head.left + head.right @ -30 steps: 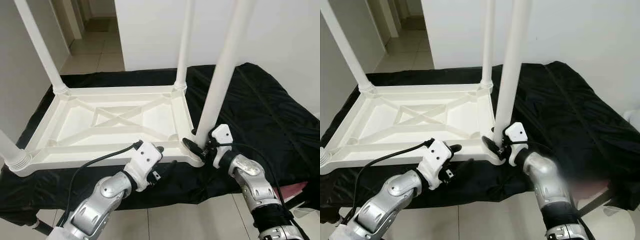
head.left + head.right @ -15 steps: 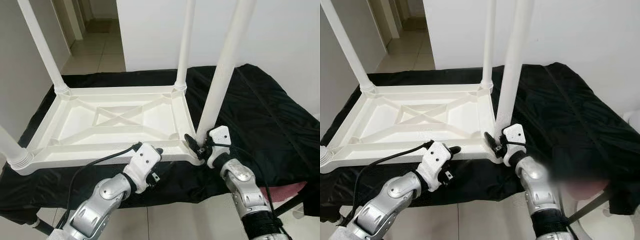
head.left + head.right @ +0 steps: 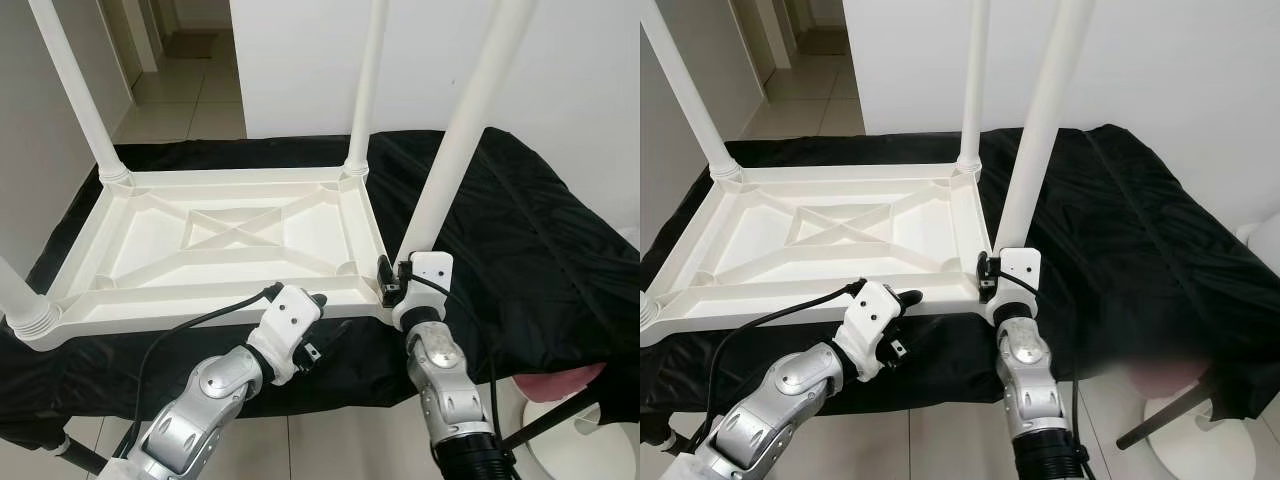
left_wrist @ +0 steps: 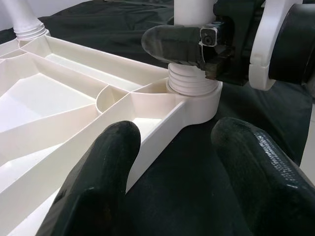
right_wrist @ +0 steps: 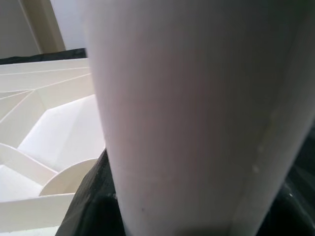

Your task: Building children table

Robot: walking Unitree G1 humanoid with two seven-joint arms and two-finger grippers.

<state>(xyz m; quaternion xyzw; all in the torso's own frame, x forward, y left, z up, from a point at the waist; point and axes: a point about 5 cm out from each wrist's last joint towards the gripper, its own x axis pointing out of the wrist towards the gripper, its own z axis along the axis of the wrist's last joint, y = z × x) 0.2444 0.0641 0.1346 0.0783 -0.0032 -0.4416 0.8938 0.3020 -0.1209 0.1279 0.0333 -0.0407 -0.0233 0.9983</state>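
Note:
A white plastic children's table (image 3: 200,308) lies upside down on a black cloth, its legs pointing up. My right gripper (image 3: 393,285) is shut on the near-right leg (image 3: 455,150) just above its threaded base (image 4: 192,83), which sits in the corner socket. That leg leans slightly right, and its shaft (image 5: 187,123) is pressed close to the right wrist camera. My left gripper (image 4: 177,162) is open and holds nothing. It hovers at the table's near edge, left of that corner, with one finger (image 4: 98,172) over the rim. The other three legs, such as the far-right leg (image 3: 365,90), stand upright.
The black cloth (image 3: 520,230) covers a low surface that ends close in front of me, with tiled floor below. A white wall (image 3: 300,60) stands behind and a hallway opens at the back left. A white round object (image 3: 600,440) and something pink (image 3: 562,385) sit at the lower right.
My right wrist has swung around the leg's base, so the forearm moved from the right to straight below the corner. The leg now tilts more to the right. My left gripper has held still.

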